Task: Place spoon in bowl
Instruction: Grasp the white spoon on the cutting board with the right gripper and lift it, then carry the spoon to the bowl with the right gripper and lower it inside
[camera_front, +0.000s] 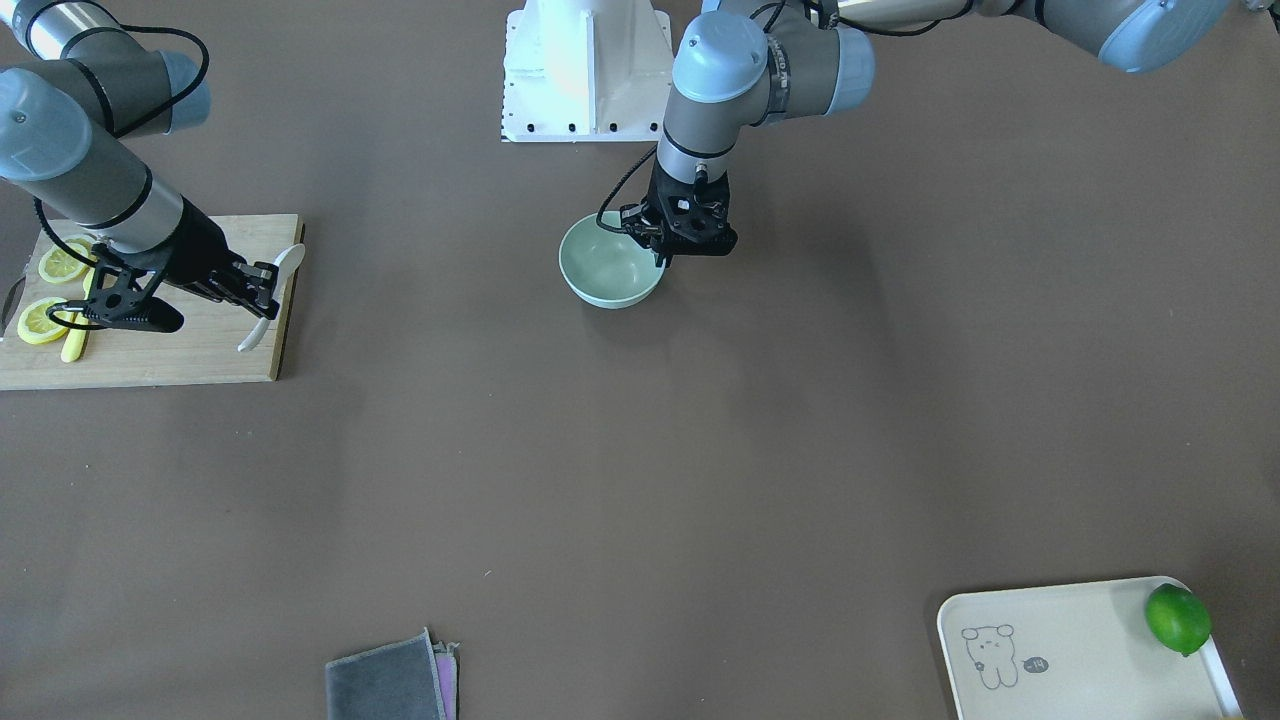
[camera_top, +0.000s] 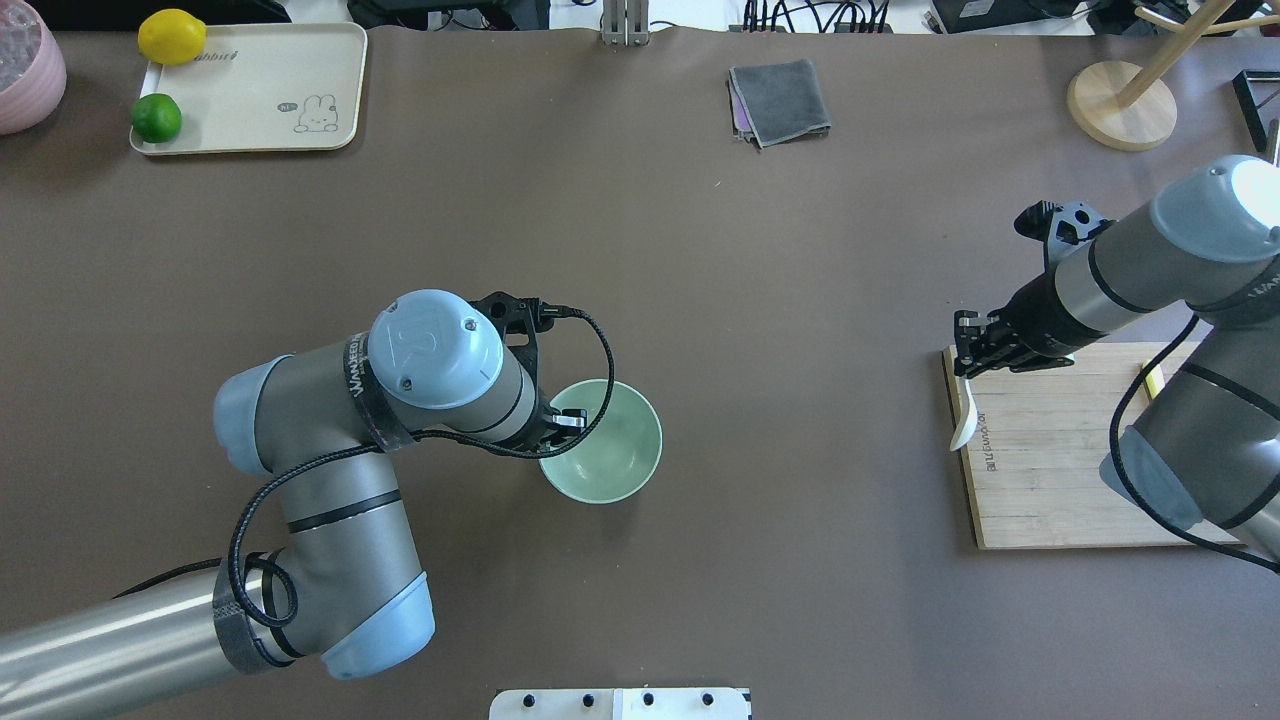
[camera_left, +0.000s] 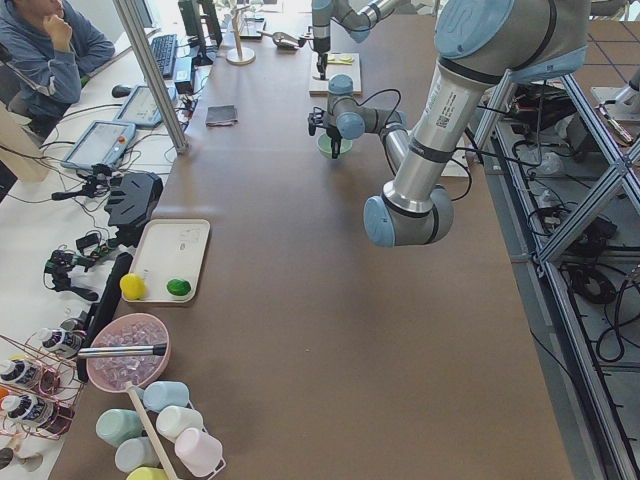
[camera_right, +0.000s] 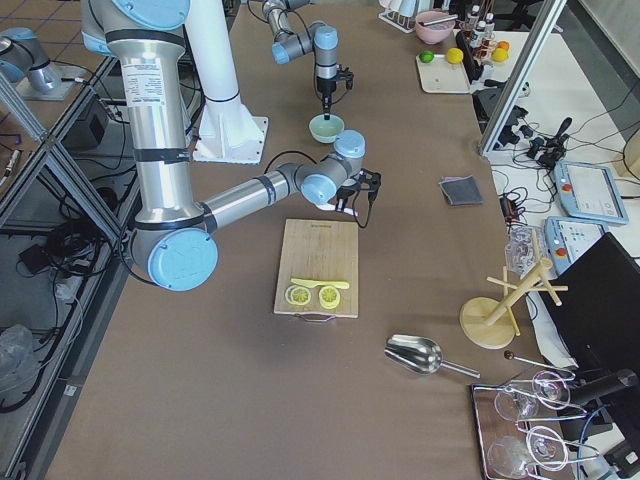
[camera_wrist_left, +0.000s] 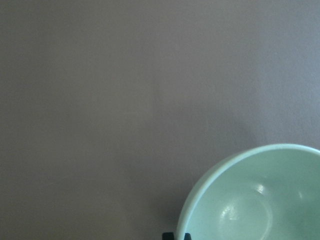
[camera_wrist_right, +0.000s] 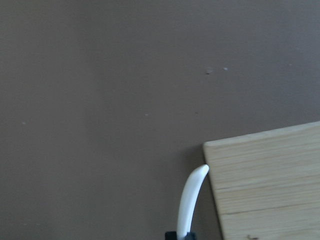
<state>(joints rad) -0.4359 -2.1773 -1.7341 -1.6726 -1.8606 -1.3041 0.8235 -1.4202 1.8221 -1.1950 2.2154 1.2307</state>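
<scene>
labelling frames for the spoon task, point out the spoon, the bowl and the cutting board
spoon (camera_front: 290, 259): exterior front-facing view, on its wide scoop end
bowl (camera_top: 620, 462): overhead exterior view, on its bare inner floor
cutting board (camera_top: 1050, 480): overhead exterior view, on bare wood near the middle

A long work table in a lab bay, evenly lit
The table (camera_left: 330, 330) wears a matte brown cover that takes only soft shadows; an aluminium post (camera_left: 150, 70) rises at one long edge, a white side bench (camera_left: 40, 220) runs beyond it, and along the other edge open aluminium framing (camera_left: 580, 230) stands over a tiled floor (camera_right: 60, 15)
</scene>
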